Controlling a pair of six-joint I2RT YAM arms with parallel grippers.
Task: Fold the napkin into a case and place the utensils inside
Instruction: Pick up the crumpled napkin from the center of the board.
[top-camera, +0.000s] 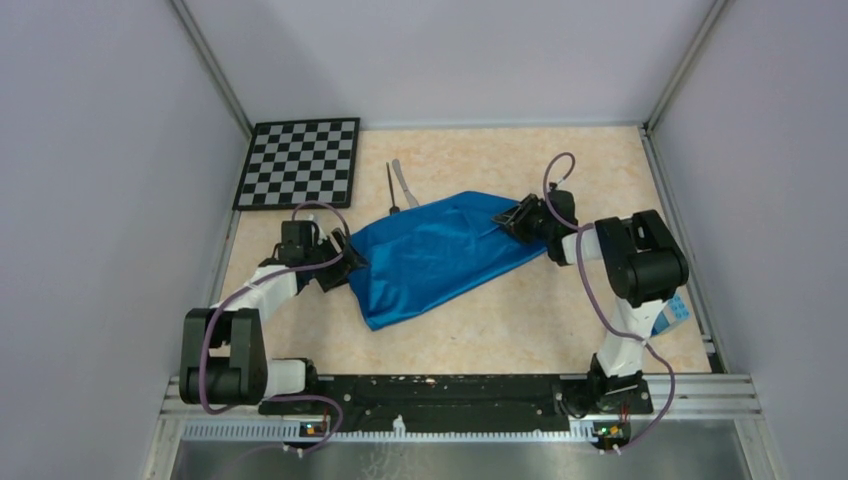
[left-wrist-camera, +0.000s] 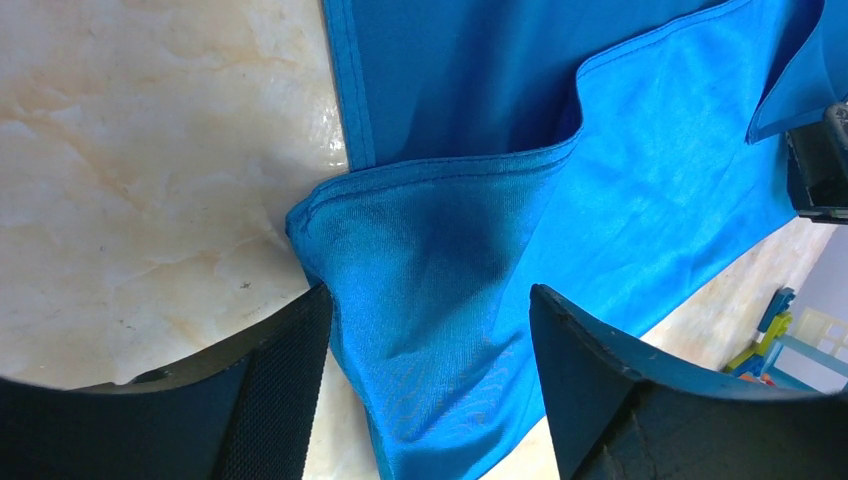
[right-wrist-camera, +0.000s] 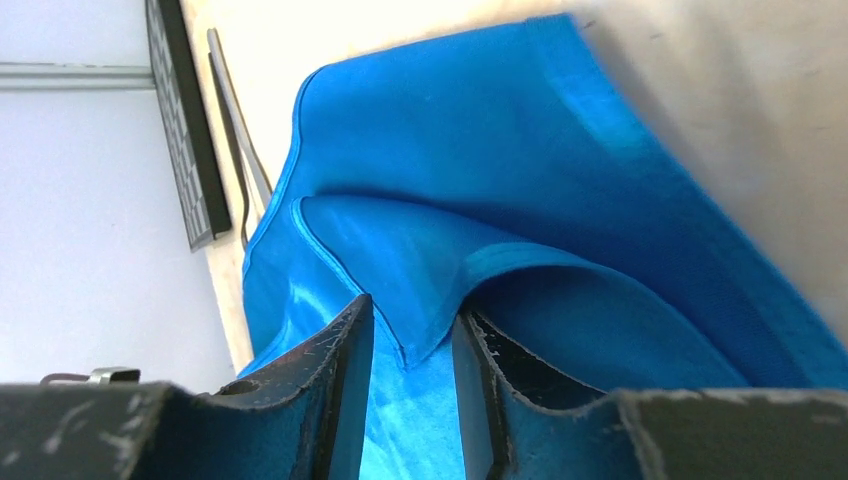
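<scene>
The blue napkin (top-camera: 440, 255) lay rumpled and partly doubled over near the middle of the desk (top-camera: 560, 320), stretched at a slant with its nearer left end drooping toward the arms and its far right end higher up. The fork (top-camera: 391, 190) and knife (top-camera: 404, 180) lay side by side just beyond the napkin's far left edge, their near tips at or just under the cloth, and the checkerboard (top-camera: 300, 162) sat further off beyond the napkin's left end. The left fingers (left-wrist-camera: 280, 400) were at the napkin's left side, spread wide and released, with a folded, hemmed corner of the cloth lying between them; the inner edge of one finger was right against the fold, while the other stood apart from it. The right fingers (right-wrist-camera: 335, 390) were at the napkin's far right end, drawn fairly close together with a narrow gap showing, and the point of a turned-over corner (right-wrist-camera: 405, 335) sat in that gap; I cannot tell whether they pinched it or only straddled it. From the left wrist view, the cloth showed two overlapping layers with a wavy hem across them
</scene>
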